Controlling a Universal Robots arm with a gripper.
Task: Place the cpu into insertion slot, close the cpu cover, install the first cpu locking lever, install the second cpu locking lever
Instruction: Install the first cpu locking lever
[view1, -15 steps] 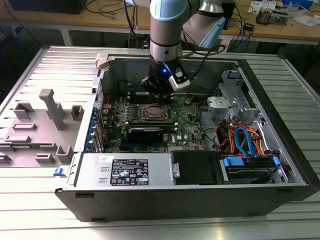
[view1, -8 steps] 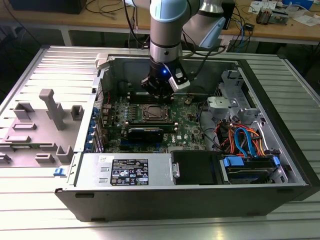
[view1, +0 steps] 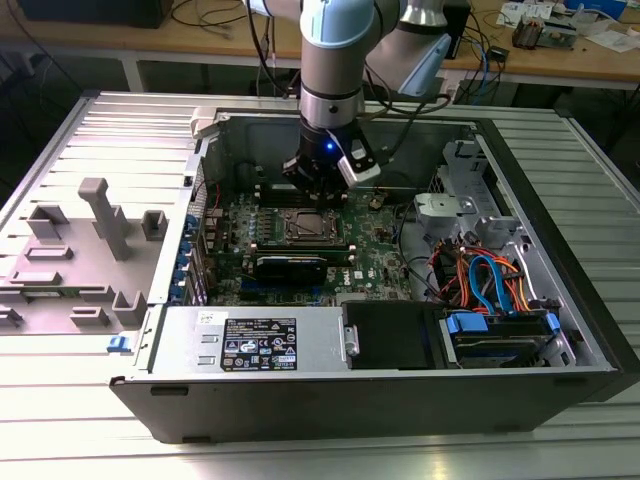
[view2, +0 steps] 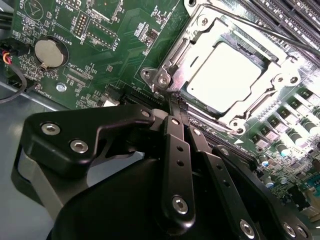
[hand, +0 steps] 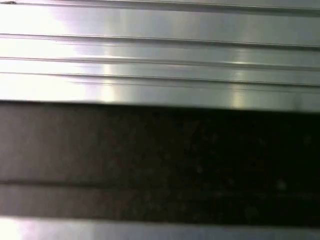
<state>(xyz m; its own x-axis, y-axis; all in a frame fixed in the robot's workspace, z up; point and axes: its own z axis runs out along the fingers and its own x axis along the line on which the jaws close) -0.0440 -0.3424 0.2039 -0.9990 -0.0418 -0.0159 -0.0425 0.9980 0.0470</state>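
Note:
The cpu (view2: 225, 75), a bright silver square, lies seated in the insertion slot (view1: 303, 228) on the green motherboard. The cpu cover (view2: 199, 39), a silvery frame, lies flat around it. A thin locking lever rod (view2: 270, 32) runs along the socket's far side. My gripper (view2: 174, 102) is shut, its black fingers (view2: 176, 150) pressed together, with the tips at the socket's screw corner (view2: 163, 80). I see nothing between them. In the exterior view the gripper (view1: 315, 192) hangs inside the open computer case, just behind the socket.
Memory slots (view2: 285, 15) flank the socket, and a coin battery (view2: 49, 52) sits on the board. A black card (view1: 290, 268), a power supply (view1: 255, 345) and a drive bay with blue cables (view1: 495, 290) crowd the case. A grey fixture (view1: 80, 250) lies on the exterior view's left.

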